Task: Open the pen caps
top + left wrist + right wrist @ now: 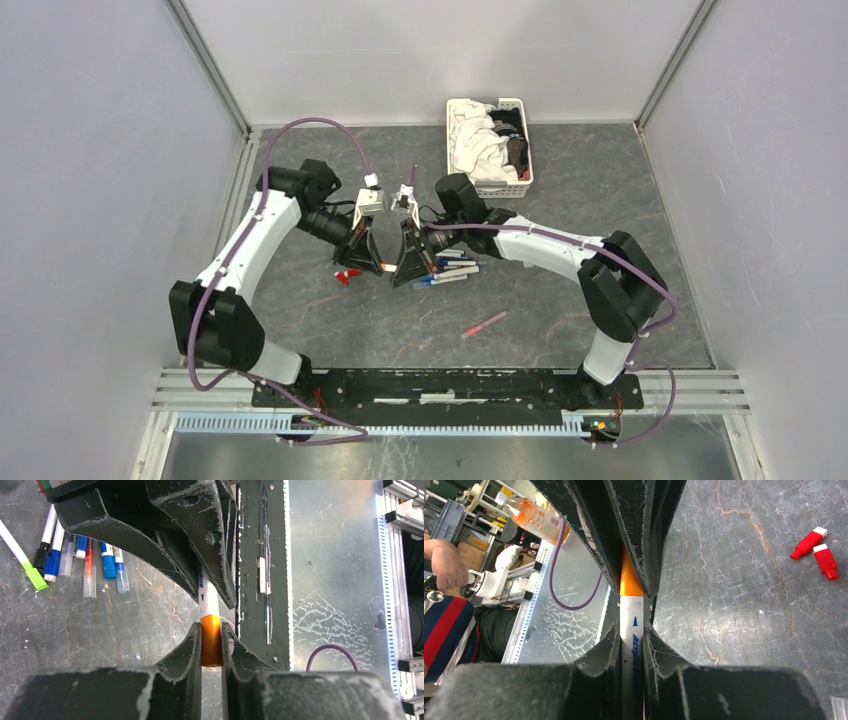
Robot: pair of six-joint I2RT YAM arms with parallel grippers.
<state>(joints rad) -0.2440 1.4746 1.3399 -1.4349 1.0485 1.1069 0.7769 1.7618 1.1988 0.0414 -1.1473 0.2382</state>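
One pen hangs between my two grippers above the mid-table. My left gripper (211, 630) is shut on its orange pen cap (211, 642), which is still seated on the white barrel (208, 602). From the opposite side, my right gripper (631, 630) is shut on that barrel (632, 615), the orange cap (630, 582) showing just past its fingertips. In the top view the left gripper (372, 262) and right gripper (405, 268) meet tip to tip. More pens (452, 270) lie in a loose pile under the right gripper. Two red caps (814, 550) lie loose on the table.
A white slatted basket (497, 189) of cloths stands at the back, right of centre. A single pink-red pen (485, 323) lies nearer the front. The piled pens (80, 555) include blue ones and a green-ended one (30, 572). The arms' metal base rail (440, 385) runs along the near edge.
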